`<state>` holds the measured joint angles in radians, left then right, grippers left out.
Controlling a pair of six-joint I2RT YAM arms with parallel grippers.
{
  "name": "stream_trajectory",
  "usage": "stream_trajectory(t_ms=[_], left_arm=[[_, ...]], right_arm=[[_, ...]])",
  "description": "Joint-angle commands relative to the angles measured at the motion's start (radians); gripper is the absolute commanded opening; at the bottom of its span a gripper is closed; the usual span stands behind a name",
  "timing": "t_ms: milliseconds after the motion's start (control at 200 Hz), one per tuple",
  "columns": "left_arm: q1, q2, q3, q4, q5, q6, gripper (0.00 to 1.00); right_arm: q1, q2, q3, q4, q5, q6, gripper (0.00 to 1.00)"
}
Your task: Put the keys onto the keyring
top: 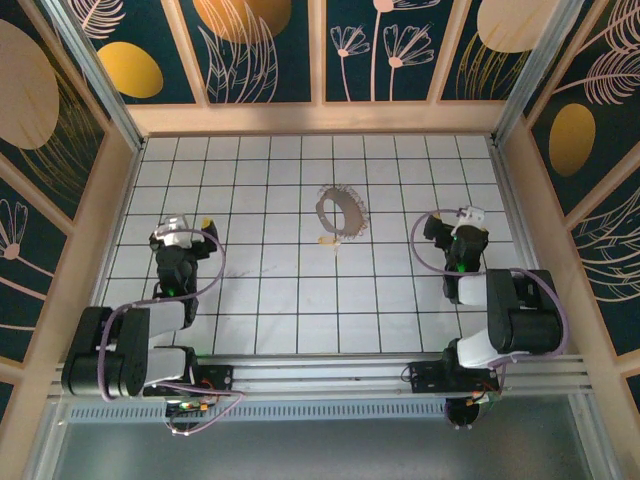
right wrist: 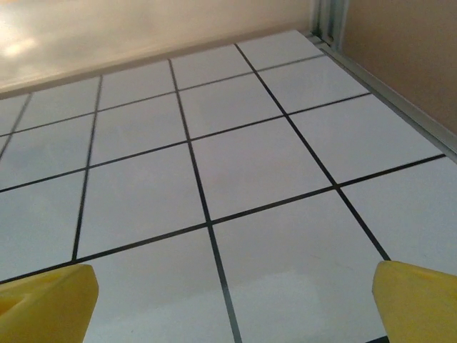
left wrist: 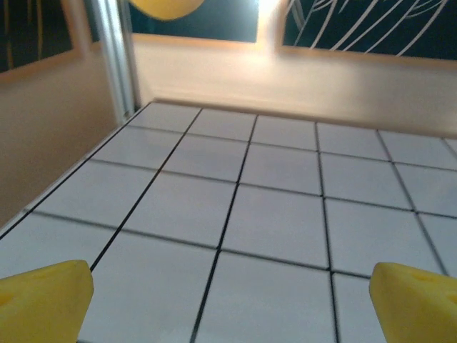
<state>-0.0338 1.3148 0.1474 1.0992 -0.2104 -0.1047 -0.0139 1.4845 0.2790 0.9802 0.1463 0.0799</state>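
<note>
The keyring [top: 325, 207], a broad grey-brown oval with a hole and a jagged edge, lies flat on the white tiled floor [top: 290, 300] near the middle. A tiny brass key [top: 328, 240] rests just in front of it, apart from both arms. My left gripper [top: 187, 223] hovers over the left tiles, well left of the key. In the left wrist view, the left gripper [left wrist: 228, 314] is open, its yellow fingertips [left wrist: 44, 300] wide apart over bare tile. My right gripper [top: 456, 214] sits to the right of the keyring. The right wrist view shows the right gripper [right wrist: 232, 307] open, with nothing between its yellow fingertips [right wrist: 47, 300].
Wooden walls [top: 320, 118] with dark floral panels box in the tiled floor on three sides. An aluminium post [left wrist: 118, 61] stands at the far left corner. A metal rail [top: 330, 375] carries both arm bases at the near edge.
</note>
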Motion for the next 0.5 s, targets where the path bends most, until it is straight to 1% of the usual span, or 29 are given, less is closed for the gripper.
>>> stream_trajectory(t_ms=[0,50,80,105,175,245,310,495], left_arm=[[0.018,0.069,-0.028,0.266,0.027,0.012,0.98],[0.02,0.104,-0.016,0.274,0.061,0.025,0.98],[0.02,0.127,-0.009,0.284,0.081,0.032,0.98],[0.02,0.149,-0.003,0.294,0.097,0.04,0.99],[0.02,0.213,0.01,0.34,0.119,0.044,0.98],[0.02,0.2,0.067,0.204,0.136,0.054,0.99],[0.031,0.207,0.085,0.18,0.149,0.045,0.99],[0.037,0.213,0.102,0.156,0.131,0.029,0.99]], right_arm=[[-0.011,0.067,-0.074,0.347,-0.08,-0.05,0.99],[-0.016,0.045,-0.062,0.283,-0.106,-0.048,0.99],[-0.021,0.057,-0.057,0.297,-0.126,-0.057,0.99],[-0.023,0.053,-0.051,0.271,-0.158,-0.06,0.99],[-0.033,0.053,-0.048,0.267,-0.18,-0.057,0.99],[-0.037,0.052,-0.046,0.263,-0.191,-0.055,0.99],[-0.037,0.054,-0.044,0.262,-0.191,-0.055,0.99],[-0.021,0.055,-0.042,0.261,-0.161,-0.064,0.99]])
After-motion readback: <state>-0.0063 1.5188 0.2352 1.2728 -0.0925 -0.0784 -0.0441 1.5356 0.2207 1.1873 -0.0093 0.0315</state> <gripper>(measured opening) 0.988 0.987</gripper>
